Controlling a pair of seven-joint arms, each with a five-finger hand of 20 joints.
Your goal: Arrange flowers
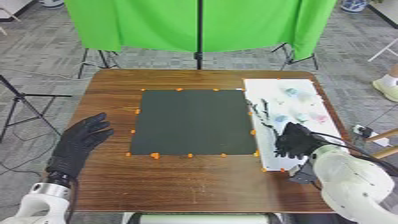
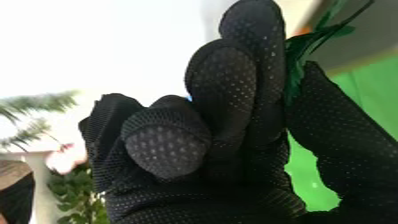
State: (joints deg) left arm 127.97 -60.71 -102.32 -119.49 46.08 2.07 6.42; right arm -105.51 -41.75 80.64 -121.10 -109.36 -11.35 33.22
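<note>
- Right hand (image 1: 295, 141) in black fabric glove: near right, above white rectangular sheet (image 1: 265, 86); thumb and fingers pinch thin, dark green leafy stem (image 2: 299, 62).
- Left hand (image 1: 82, 137), same glove: near left, fingers loosely extended.
- Pale pink flower (image 1: 318, 118): on the sheet, right.
- Dark square mat (image 1: 191, 122): left of sheet.
- Bright green cloth (image 1: 151, 25): far, beyond table (image 1: 191, 187).

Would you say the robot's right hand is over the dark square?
No, the right hand is over the white board.

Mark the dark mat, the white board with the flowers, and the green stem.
Dark mat (image 1: 194, 122): head view, middle of its surface.
White board (image 1: 264, 88): head view, bare patch near its far edge.
Green stem (image 2: 297, 57): right wrist view, its leafy part.
</note>
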